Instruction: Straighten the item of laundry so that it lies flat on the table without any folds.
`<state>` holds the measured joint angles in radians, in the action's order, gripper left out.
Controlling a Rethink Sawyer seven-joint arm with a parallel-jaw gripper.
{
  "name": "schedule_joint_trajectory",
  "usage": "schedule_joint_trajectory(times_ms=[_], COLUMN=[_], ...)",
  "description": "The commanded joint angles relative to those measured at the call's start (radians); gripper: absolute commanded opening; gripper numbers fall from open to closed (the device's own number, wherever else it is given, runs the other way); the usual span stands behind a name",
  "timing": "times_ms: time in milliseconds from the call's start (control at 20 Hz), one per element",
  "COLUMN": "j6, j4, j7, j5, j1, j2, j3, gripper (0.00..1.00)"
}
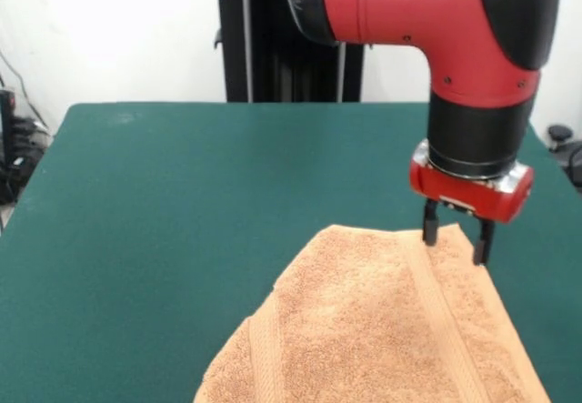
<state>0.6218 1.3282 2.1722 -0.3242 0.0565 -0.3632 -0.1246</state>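
Observation:
The peach terry towel point(364, 330) lies on the dark green table point(182, 194) at the near right and runs off the bottom edge of the front view. One woven band point(446, 321) runs down its right part. Another band point(265, 348) shows on a fold at its near left side. My gripper point(455, 242) hangs from the red arm at the towel's far right corner. Its two black fingers point(429, 230) stand apart, one on each side of that corner. I cannot tell whether they touch the cloth.
The black pedestal point(282, 48) stands at the table's far edge. Cables and dark gear point(16, 148) lie off the table's left side, and a small dark object point(564, 144) sits off its right side. Bare green cloth covers the left and far parts of the table.

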Motion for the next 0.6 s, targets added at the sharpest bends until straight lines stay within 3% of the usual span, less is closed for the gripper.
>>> schedule_joint_trajectory(times_ms=[50,600], j6=[0.003,-0.139], j4=[0.209,0.273], j7=[0.097,0.004], j5=[0.05,0.129], j1=[-0.032,-0.139], j2=[0.029,0.087], j3=[0.015,0.116], gripper=[1.0,1.0])
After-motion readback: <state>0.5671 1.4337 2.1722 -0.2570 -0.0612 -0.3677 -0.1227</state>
